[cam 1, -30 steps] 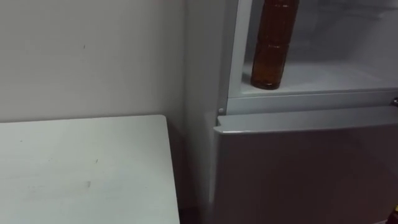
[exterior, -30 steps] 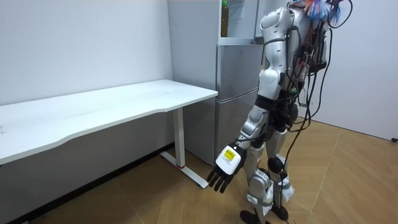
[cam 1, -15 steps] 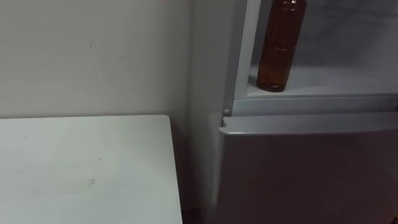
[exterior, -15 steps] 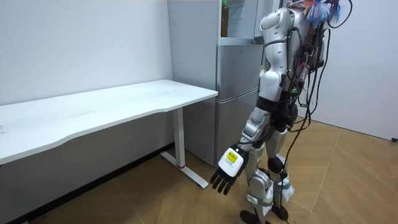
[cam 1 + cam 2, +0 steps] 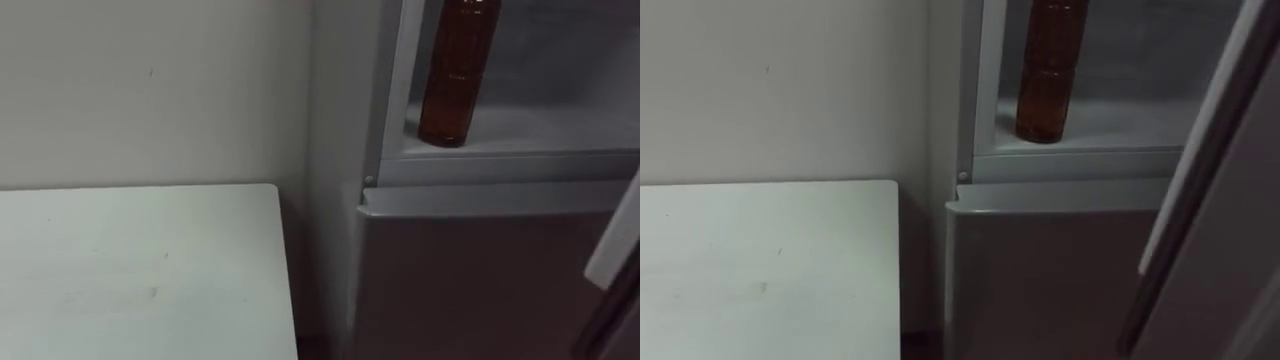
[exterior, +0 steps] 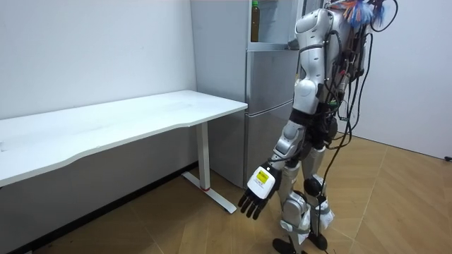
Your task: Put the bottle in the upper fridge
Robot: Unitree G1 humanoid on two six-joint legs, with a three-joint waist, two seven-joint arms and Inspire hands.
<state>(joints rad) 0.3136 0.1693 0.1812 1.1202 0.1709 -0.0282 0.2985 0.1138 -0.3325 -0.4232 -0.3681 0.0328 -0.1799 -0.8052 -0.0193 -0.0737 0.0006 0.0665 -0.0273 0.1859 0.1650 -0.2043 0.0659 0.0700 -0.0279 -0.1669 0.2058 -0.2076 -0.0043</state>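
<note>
1. Tall grey two-door fridge (image 6: 268,99), its upper compartment (image 5: 540,120) open.
2. Long white bench (image 6: 127,123) just beside the fridge.
3. Pale door edge (image 5: 1200,150) ajar at right.
4. Idle left robot hand (image 6: 256,196) hangs low, fingers loosely apart, empty.
5. Upright brown plastic bottle (image 5: 455,80) stands in the upper compartment, high above that hand. Placement looks done.

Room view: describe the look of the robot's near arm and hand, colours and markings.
The left arm has glossy silver-white shells, rounded at the shoulder and narrower along the forearm, with dark joints between them. The left hand has black fingers and a white tag with a yellow patch on its back. Dark cables hang in a bundle behind the shoulder.
</note>
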